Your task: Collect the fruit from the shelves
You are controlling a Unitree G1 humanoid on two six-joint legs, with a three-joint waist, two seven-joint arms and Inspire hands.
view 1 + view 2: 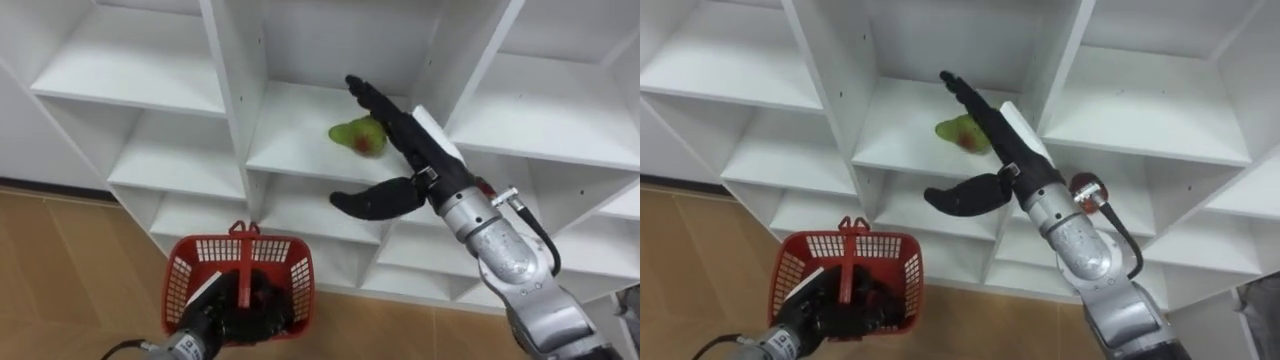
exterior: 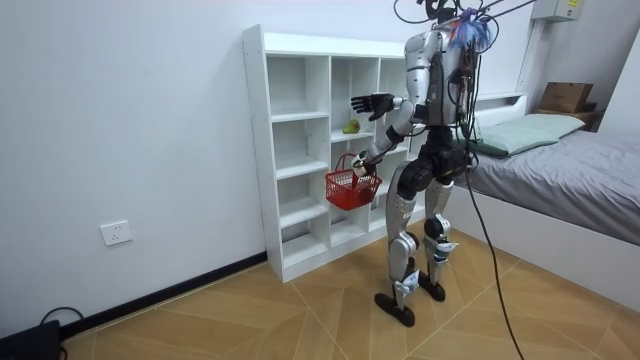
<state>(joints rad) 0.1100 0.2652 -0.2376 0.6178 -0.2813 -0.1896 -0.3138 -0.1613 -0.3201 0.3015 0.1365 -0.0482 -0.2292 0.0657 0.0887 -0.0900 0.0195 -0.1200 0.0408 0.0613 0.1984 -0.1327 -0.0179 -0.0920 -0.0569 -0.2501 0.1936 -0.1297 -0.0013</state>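
A green fruit with a reddish patch (image 1: 355,135) lies on a middle shelf of the white closet (image 1: 225,70). My right hand (image 1: 402,130) is open, its straight fingers reaching into that compartment along the fruit's right side, thumb spread wide below. Whether the fingers touch the fruit I cannot tell. Lower left, my left hand (image 1: 238,318) is shut on the handle of a red mesh basket (image 1: 203,247), which hangs in front of the lower shelves. In the room view I stand upright facing the closet (image 2: 290,150), with the basket (image 2: 350,190) at hip height and the fruit (image 2: 351,127) at about waist height.
The closet has several open compartments divided by upright white panels (image 1: 480,60). Wooden floor (image 1: 70,270) lies below. A bed (image 2: 560,170) stands close behind me at the room view's right, and a wall socket (image 2: 116,232) sits low on the wall.
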